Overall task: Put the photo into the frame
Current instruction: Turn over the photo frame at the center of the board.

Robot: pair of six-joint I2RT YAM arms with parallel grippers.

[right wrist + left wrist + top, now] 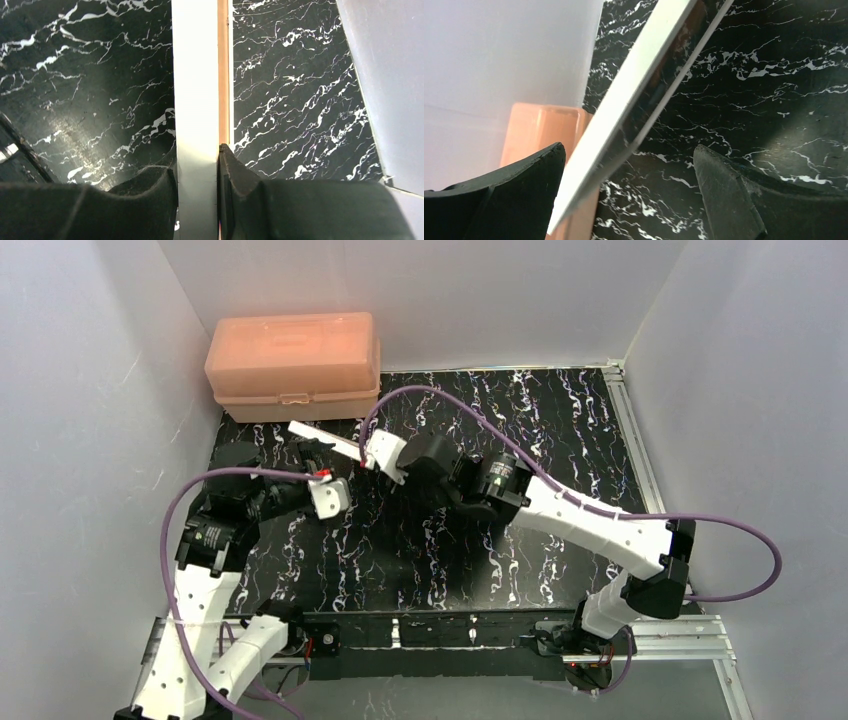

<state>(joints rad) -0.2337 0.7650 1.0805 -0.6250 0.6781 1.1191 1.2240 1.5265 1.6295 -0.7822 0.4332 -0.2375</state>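
The frame (325,438) is held on edge above the black marble table, near the pink box. My right gripper (368,454) is shut on it. In the right wrist view its fingers (197,160) press both faces of the frame (197,75), which shows a white edge with a thin tan strip on the right. My left gripper (316,465) is open. In its wrist view the frame's (639,75) lower corner hangs between the spread fingers (629,150), closer to the left one, touching neither. The frame's face looks dark and glossy with an orange-brown patch. I cannot tell the photo apart.
A pink plastic box (293,365) stands at the table's back left corner, just behind the frame, and shows again in the left wrist view (539,130). White walls (90,440) close in the left, back and right sides. Purple cables loop over both arms.
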